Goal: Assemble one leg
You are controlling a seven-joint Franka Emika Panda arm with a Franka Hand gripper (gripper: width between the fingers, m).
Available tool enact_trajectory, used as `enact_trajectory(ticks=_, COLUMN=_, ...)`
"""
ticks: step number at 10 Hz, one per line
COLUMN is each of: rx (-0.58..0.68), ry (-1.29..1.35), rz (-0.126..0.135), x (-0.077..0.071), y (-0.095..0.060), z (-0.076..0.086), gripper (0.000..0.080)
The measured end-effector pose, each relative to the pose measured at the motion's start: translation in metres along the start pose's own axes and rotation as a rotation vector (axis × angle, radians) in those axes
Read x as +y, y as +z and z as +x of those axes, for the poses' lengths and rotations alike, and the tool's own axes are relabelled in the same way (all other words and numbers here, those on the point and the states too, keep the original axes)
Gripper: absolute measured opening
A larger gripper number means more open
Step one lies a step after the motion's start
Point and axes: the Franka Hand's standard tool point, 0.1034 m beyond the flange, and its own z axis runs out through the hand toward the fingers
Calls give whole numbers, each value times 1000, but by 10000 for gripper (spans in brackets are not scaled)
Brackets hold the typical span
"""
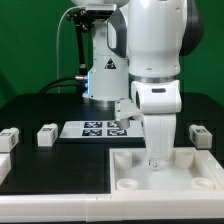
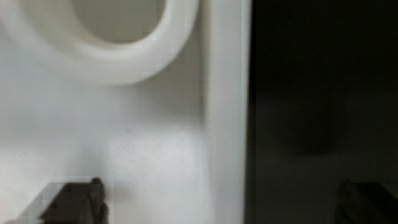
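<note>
Three small white tagged legs lie on the black table in the exterior view: one at the far left [image 1: 8, 138], one beside it [image 1: 46, 135], one at the right [image 1: 198, 133]. My gripper [image 1: 155, 160] points straight down over the far edge of the large white tray-like piece [image 1: 125, 175], away from all the legs. In the wrist view my gripper [image 2: 217, 195] is open, its dark fingertips [image 2: 71, 200] wide apart, straddling the white piece's edge [image 2: 222, 120]. A round recess [image 2: 116, 30] in that piece shows close by. Nothing is held.
The marker board [image 1: 97, 128] lies flat behind the tray-like piece, between the left legs and the arm. The robot's base [image 1: 100, 70] stands at the back. A green wall closes the scene behind.
</note>
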Motion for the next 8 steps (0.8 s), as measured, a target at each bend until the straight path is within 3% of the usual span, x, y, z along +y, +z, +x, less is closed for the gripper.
enact_trajectory(ticks=2, rx=-9, ry=85, rz=-19, x=-12, y=-20, z=0, gripper=649)
enact_trajectory(ticks=5, rx=-12, ry=241, rz=-58, x=-25, y=-50, z=14, gripper=649)
enact_trajectory(ticks=8, rx=-5, ry=330, rz=-57, x=-26, y=-50, z=18, gripper=649)
